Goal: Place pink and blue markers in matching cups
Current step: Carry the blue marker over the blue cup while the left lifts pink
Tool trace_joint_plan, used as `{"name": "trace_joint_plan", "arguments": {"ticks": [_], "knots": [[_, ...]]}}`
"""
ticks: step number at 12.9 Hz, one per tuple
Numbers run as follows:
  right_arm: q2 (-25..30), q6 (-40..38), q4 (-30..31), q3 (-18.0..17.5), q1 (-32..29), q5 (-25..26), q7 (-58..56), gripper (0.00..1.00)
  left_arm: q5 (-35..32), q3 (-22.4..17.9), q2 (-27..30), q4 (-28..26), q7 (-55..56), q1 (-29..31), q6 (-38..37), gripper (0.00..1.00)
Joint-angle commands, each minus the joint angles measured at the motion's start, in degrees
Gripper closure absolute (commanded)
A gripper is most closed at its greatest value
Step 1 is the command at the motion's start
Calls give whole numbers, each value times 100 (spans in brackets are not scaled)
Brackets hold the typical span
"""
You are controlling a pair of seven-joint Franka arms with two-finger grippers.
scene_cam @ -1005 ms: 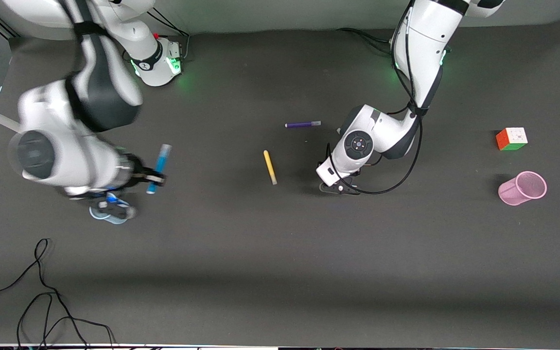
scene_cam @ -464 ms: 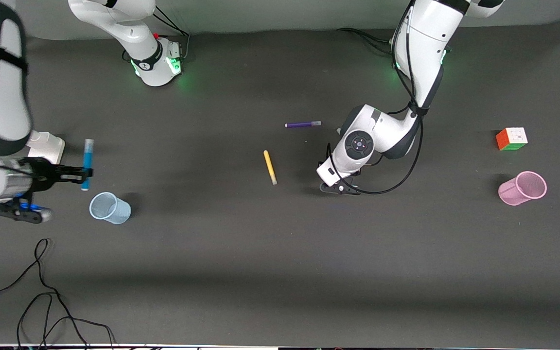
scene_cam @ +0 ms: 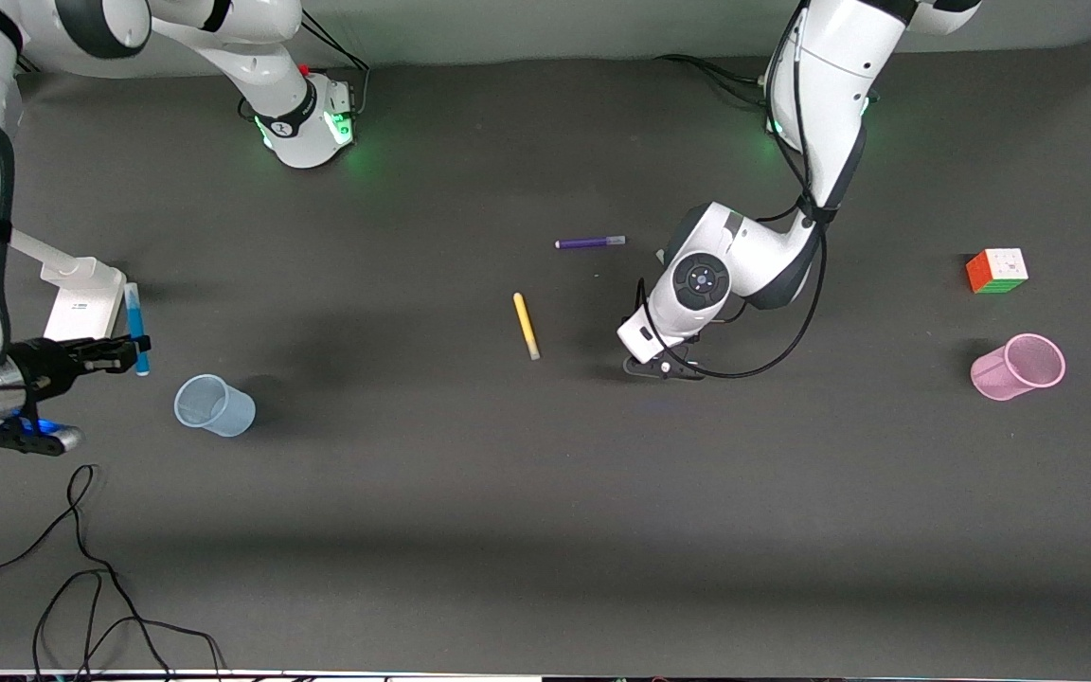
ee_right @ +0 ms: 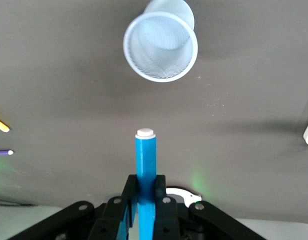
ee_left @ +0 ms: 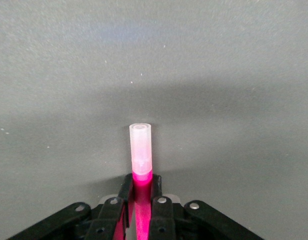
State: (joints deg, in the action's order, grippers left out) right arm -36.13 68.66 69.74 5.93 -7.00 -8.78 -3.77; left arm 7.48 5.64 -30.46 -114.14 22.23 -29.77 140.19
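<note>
Currently blue cup (scene_cam: 214,405) empty, pink cup (scene_cam: 1019,367) empty, right tool (scene_cam: 134,349) grasping blue marker (scene_cam: 136,327), left tool (ee_left: 140,202) grasping pink marker (ee_left: 141,155).

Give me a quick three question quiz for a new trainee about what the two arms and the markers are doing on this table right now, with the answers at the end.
1. True or false: the blue marker is already inside the blue cup.
2. Which gripper holds the pink marker? A) left gripper B) right gripper C) neither
3. Fill in: the pink cup sits nearer the front camera than the colourful ____ beside it.

Key
1. False. The right gripper holds it in the air beside the cup, toward the right arm's end of the table.
2. A. The left gripper has its fingers shut on it, low over the table.
3. Cube.
</note>
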Motion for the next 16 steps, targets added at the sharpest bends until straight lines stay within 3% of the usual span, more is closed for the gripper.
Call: {"name": "trace_joint_plan", "arguments": {"ticks": [1, 4, 9, 12, 16], "knots": [[-595, -222, -391, -57, -82, -229, -176, 86, 17, -45, 661, -74, -52, 32, -613, 100], [-1079, -204, -619, -57, -82, -229, -167, 86, -44, -98, 1513, -21, -157, 390, -1816, 100], [-1405, 111, -831, -66, -100, -229, -150, 86, -44, -98, 2780, 58, -2674, 1910, -3435, 100], [-1537, 305, -831, -66, -117, -229, -185, 86, -36, -98, 2984, 76, -4721, 2929, -3648, 100], [-1572, 411, -822, -66, -108, -229, -176, 86, 148, -98, 2774, 67, -7613, 4230, -3333, 100]]}}
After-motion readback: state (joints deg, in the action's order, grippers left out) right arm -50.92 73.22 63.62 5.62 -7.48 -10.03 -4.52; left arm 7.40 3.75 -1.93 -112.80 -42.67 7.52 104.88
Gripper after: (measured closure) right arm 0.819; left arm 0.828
